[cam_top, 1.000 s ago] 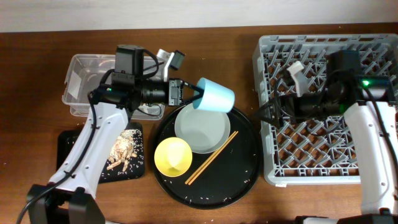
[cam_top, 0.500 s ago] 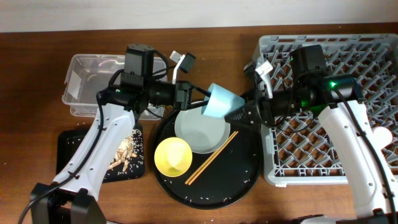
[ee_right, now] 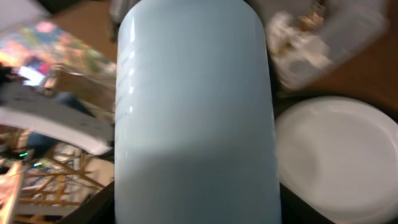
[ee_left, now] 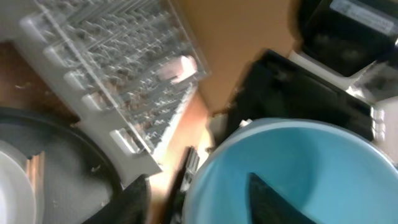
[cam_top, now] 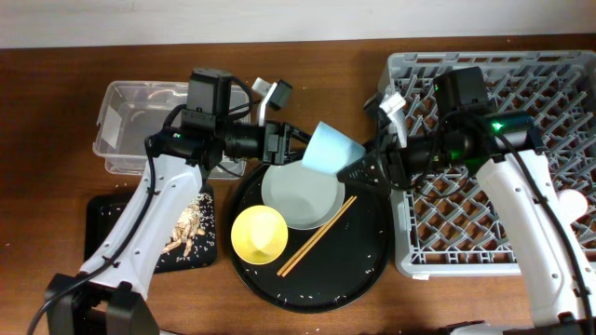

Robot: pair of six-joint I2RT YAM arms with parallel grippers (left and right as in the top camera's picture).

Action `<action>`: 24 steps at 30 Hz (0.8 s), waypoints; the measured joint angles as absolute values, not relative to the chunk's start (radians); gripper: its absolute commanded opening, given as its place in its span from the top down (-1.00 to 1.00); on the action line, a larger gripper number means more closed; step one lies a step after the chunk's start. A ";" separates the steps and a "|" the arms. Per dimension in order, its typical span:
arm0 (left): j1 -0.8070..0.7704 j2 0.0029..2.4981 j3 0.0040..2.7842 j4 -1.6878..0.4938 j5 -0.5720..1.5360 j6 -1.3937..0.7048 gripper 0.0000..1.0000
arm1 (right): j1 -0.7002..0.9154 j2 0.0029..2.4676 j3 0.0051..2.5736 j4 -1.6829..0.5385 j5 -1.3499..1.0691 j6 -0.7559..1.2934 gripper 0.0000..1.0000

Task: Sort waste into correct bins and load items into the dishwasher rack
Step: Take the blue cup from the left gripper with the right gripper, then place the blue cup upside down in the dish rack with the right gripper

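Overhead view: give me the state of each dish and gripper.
light blue cup, tilted, held in the air
left gripper, opening at the cup's rim
right gripper, at the cup's base, gripping it
plate, empty, on round tray
yellow bowl, upright, empty
chopsticks, lying on round tray

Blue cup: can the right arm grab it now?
Yes. The right gripper has closed around the cup, and the left gripper is letting go of its rim.

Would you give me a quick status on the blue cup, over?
Left gripper opening at blue cup rim, over plate edge. Right gripper straddles its base, gripping it. Nothing between them.
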State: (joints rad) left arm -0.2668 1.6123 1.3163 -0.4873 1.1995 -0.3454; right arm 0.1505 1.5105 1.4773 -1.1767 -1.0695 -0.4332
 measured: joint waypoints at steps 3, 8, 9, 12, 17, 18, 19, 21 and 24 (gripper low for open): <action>-0.265 1.612 1.316 -0.628 0.979 -0.308 -0.18 | 0.150 1.510 1.478 -1.179 -0.899 -0.355 -0.07; -0.199 1.610 1.315 -0.813 0.685 -0.258 -0.19 | 0.098 1.510 1.504 -1.273 -0.543 -0.155 -0.07; -0.181 1.604 1.315 -0.839 0.638 -0.247 -0.19 | 0.056 1.510 1.526 -1.306 -0.461 -0.102 -0.07; -0.126 1.514 1.314 -0.876 0.495 -0.220 -0.21 | -0.084 1.510 1.585 -1.347 -0.278 0.012 -0.07; -0.121 1.398 1.314 -0.879 0.413 -0.205 -0.22 | -0.294 1.526 1.593 -1.385 -0.108 0.086 -0.07; -0.121 1.392 1.314 -0.879 0.406 -0.204 -0.21 | -0.325 1.537 1.593 -1.392 -0.085 0.094 -0.07; -0.121 1.392 1.314 -0.879 0.400 -0.203 -0.22 | -0.354 1.551 1.594 -1.401 -0.063 0.099 -0.08; -0.121 1.393 1.314 -0.882 0.389 -0.202 -0.21 | -0.412 1.592 1.594 -1.433 -0.033 0.107 -0.10; -0.121 1.393 1.314 -0.883 0.384 -0.202 -0.22 | -0.466 1.648 1.593 -1.471 -0.014 0.108 -0.16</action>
State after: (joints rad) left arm -0.1211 1.3933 1.3140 -0.8829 0.3840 -0.2016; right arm -0.4664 1.6478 1.5932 -1.4712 -0.0143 0.1078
